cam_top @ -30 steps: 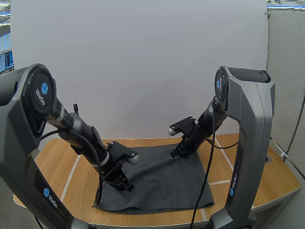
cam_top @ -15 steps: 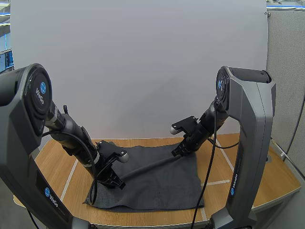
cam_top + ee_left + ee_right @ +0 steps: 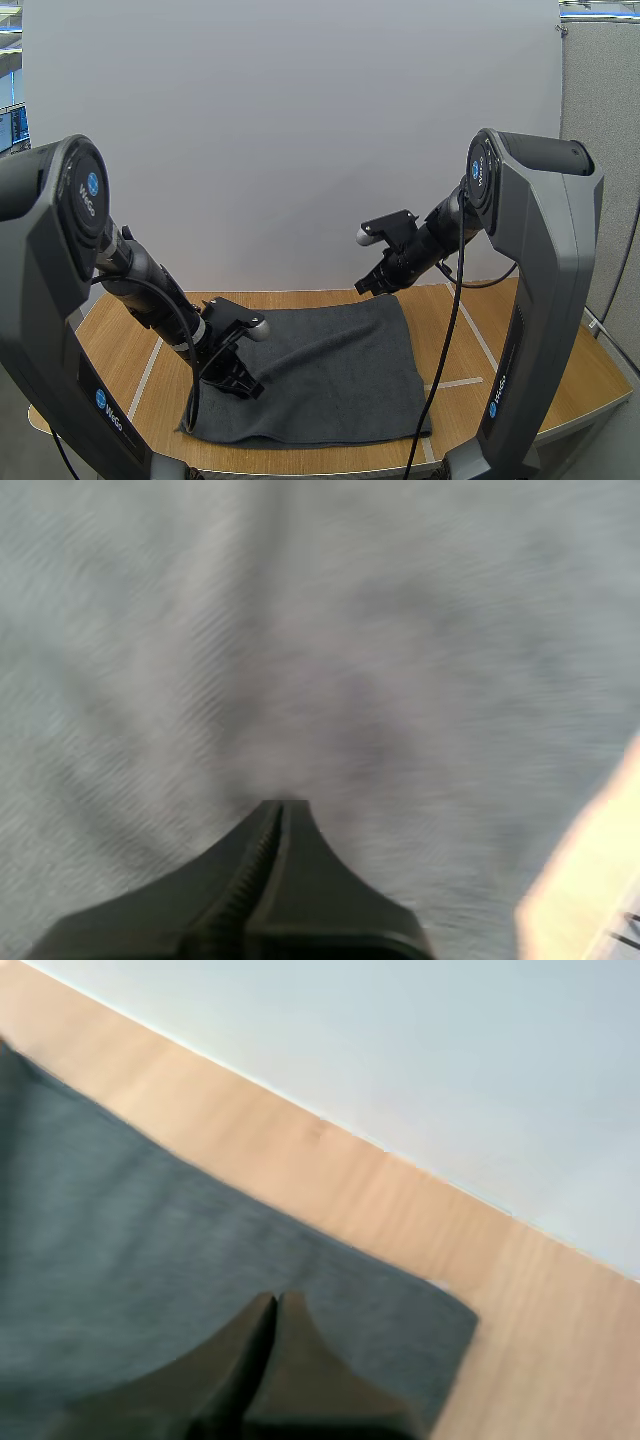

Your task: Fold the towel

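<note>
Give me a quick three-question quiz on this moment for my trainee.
1. True or false: the right gripper hangs above the towel, not touching it.
2. Where is the left gripper? A: low on the towel's left part. B: high above the towel. C: past the towel's far edge.
3. Fill in: the right gripper's fingers are ____ on nothing.
Key: 1 true; 2 A; 3 shut.
</note>
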Controlling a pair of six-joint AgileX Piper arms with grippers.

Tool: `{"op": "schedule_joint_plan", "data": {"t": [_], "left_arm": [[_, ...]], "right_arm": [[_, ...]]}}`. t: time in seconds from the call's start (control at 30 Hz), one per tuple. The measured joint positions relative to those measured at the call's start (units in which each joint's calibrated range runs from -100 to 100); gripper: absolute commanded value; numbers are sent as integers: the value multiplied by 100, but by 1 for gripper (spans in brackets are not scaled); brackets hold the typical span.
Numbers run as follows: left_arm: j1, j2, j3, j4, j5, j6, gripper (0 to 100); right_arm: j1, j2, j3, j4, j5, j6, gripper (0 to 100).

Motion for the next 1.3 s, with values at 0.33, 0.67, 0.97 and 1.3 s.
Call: {"op": "schedule_joint_plan", "data": {"t": [0.33, 0.67, 0.97, 1.3], "left_arm": [[-7, -1484, -1159, -196, 2763, -19, 0], [-7, -2064, -1646, 770, 1269, -622, 0], [-7, -2064, -1646, 779, 345, -923, 0], [-7, -1351, -1646, 779, 269, -1077, 0]], "right_arm": [[0, -653, -41, -306, 2185, 555, 0], [-40, -1749, 328, -1614, 3570, 1066, 0], [-427, -1749, 421, -1604, 2210, 1507, 0], [-390, -1728, 421, -53, 2800, 853, 0]]}}
